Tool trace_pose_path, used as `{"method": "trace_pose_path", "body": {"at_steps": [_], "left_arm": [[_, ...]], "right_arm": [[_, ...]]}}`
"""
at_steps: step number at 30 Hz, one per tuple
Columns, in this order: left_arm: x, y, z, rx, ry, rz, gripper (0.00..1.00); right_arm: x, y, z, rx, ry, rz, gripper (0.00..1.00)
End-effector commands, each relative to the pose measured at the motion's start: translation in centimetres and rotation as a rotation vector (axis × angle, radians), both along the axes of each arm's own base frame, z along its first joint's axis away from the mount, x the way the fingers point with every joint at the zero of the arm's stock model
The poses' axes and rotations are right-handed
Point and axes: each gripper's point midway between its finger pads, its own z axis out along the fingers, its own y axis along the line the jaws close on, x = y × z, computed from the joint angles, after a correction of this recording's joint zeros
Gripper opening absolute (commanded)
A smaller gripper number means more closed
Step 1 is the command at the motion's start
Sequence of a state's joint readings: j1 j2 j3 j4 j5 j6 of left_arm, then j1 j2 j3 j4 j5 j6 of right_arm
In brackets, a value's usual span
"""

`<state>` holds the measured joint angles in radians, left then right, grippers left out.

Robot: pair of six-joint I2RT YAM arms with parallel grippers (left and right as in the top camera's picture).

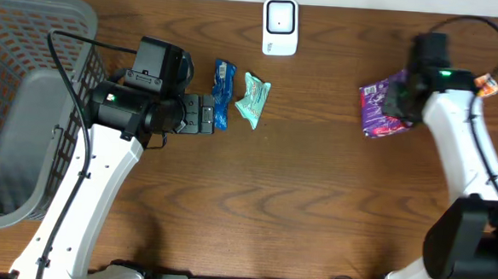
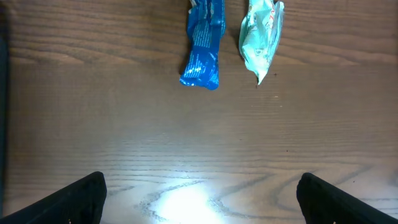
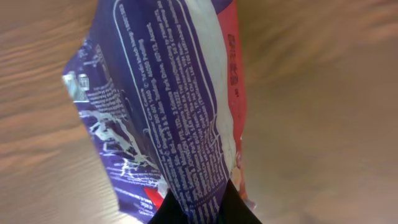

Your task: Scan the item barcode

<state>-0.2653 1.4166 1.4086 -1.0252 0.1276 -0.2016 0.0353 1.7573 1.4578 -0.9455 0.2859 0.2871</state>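
Jaws of the right arm [image 1: 458, 142] are clamped on a purple snack packet [image 3: 161, 112], well right of the white scanner [image 1: 280, 26] on the table [image 1: 313, 211]. The left arm [image 1: 103, 157] holds its jaws wide apart, near a blue packet [image 2: 202, 46] and a teal packet [image 2: 261, 37].

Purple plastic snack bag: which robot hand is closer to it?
Right. The right gripper is pinched shut on the edge of the purple plastic snack bag; the left gripper sits open far away, beside the blue plastic wrapper.
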Motion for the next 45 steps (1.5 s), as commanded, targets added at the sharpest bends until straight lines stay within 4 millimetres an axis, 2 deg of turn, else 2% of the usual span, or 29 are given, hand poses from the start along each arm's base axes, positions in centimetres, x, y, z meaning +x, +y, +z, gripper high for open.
{"method": "trace_pose_path", "body": {"at_steps": [1,3,5,8,9,11,14,15,16,18,22,25,27,30,31,33,39,45], "left_arm": [[0.1,0.3,0.0,0.015,-0.003,-0.005,0.98],[0.1,0.3,0.0,0.015,-0.003,-0.005,0.98],[0.1,0.3,0.0,0.015,-0.003,-0.005,0.98],[0.1,0.3,0.0,0.015,-0.003,-0.005,0.98],[0.1,0.3,0.0,0.015,-0.003,-0.005,0.98],[0.1,0.3,0.0,0.015,-0.003,-0.005,0.98],[0.1,0.3,0.0,0.015,-0.002,-0.005,0.98],[0.1,0.3,0.0,0.015,-0.003,-0.005,0.98],[0.1,0.3,0.0,0.015,-0.003,-0.005,0.98],[0.1,0.3,0.0,0.015,-0.003,-0.005,0.98],[0.1,0.3,0.0,0.015,-0.002,-0.005,0.98],[0.1,0.3,0.0,0.015,-0.003,-0.005,0.98],[0.1,0.3,0.0,0.015,-0.003,-0.005,0.98],[0.1,0.3,0.0,0.015,-0.003,-0.005,0.98],[0.1,0.3,0.0,0.015,-0.003,-0.005,0.98],[0.1,0.3,0.0,0.015,-0.003,-0.005,0.98],[0.1,0.3,0.0,0.015,-0.003,-0.005,0.98],[0.1,0.3,0.0,0.015,-0.003,-0.005,0.98]], "right_arm": [[-0.3,-2.2,3.2,-0.392,-0.085,-0.15,0.01],[0.0,-0.4,3.2,-0.494,-0.093,-0.106,0.01],[0.3,1.2,2.3,-0.54,-0.084,-0.06,0.01],[0.7,4.2,-0.7,-0.54,-0.04,0.019,0.01],[0.7,5.3,-1.8,-0.515,-0.025,0.04,0.04],[0.6,8.2,-4.2,-0.415,0.007,0.1,0.2],[0.6,12.4,-6.1,-0.259,0.01,0.17,0.41],[0.7,13.7,-6.3,-0.213,0.001,0.188,0.48],[0.9,14.9,-6.0,-0.167,-0.012,0.207,0.59],[1.4,16.6,-5.1,-0.103,-0.034,0.228,0.75],[2.9,18.9,-1.4,0.027,-0.076,0.276,0.8],[4.2,18.9,2.1,0.08,-0.106,0.292,0.84],[5.0,17.7,4.2,0.097,-0.124,0.271,0.88],[5.5,15.0,5.6,0.109,-0.122,0.215,0.99],[5.5,14.0,5.5,0.123,-0.109,0.194,0.99],[5.1,12.7,4.8,0.191,-0.059,0.188,0.99],[3.1,11.9,0.6,0.492,0.101,0.295,0.95],[1.4,12.7,-4.2,0.709,0.143,0.327,0.86]]}}
